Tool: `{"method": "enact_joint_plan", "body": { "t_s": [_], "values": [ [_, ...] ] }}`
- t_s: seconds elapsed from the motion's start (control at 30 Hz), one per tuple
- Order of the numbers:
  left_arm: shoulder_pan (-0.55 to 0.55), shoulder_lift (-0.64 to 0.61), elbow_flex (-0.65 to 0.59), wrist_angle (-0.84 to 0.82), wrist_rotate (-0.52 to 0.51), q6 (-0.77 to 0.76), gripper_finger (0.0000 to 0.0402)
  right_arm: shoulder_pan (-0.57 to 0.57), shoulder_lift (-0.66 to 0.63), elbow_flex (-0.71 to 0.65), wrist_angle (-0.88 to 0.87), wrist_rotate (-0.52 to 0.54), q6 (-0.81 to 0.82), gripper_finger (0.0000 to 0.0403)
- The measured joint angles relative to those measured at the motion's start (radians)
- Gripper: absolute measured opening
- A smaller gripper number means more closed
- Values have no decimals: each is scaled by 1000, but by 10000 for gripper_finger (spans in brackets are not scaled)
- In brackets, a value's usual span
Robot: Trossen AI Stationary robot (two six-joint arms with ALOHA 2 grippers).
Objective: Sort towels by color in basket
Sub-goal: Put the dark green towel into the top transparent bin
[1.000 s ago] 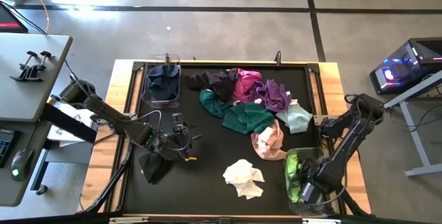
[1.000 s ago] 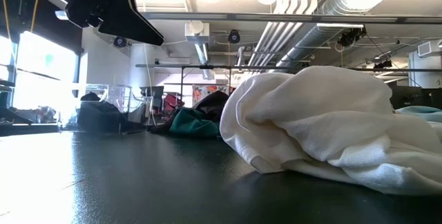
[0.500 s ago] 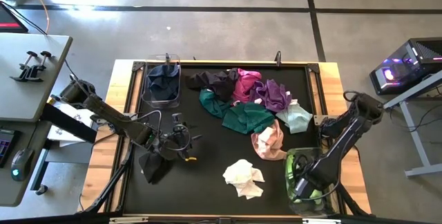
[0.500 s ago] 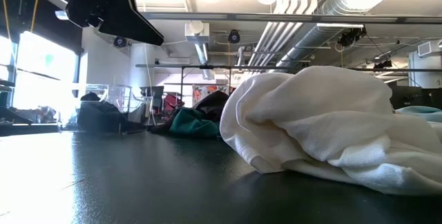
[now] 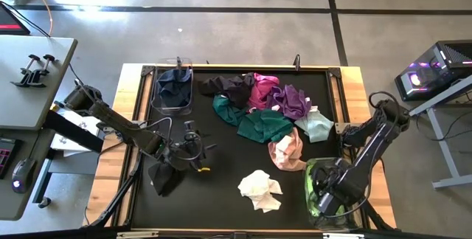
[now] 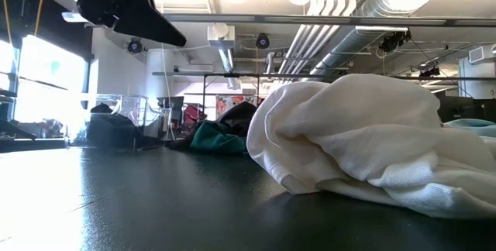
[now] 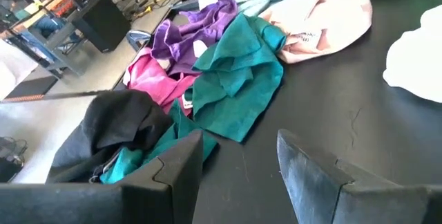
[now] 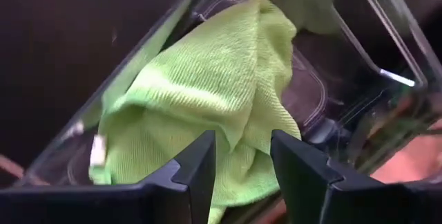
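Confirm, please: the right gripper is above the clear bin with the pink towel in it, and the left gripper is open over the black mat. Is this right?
Not quite. The towel in the clear bin under the right gripper is lime green, not pink, as the right wrist view shows. The pink towel lies on the black mat. The rest is right: the left gripper is open over the mat.
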Motion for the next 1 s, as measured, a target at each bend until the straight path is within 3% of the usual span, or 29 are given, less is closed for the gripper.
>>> {"method": "enact_joint_plan", "body": {
  "t_s": [0.1, 0.2, 0.3, 0.5, 0.6, 0.77, 1.0],
  "values": [
    [2, 0, 0, 19, 0, 3, 175, 1, -1, 42, -20, 53, -64, 138],
    [9, 0, 0, 32, 0, 10, 175, 0, -2, 75, 0, 258, -123, 138],
    [26, 0, 0, 36, 0, 11, 175, -11, -6, 72, 136, 428, -265, 138],
    [53, 0, 0, 63, 0, 11, 175, -89, -8, 38, 361, 584, -592, 138],
    [61, 0, 0, 69, 0, 11, 175, -150, -10, 5, 485, 583, -758, 138],
    [65, 0, 0, 75, 0, 10, 175, -278, -20, -116, 660, 426, -943, 138],
    [65, 0, 0, 75, 0, 10, 175, -490, -27, -346, 1362, 228, -1274, 138]
  ]
}}
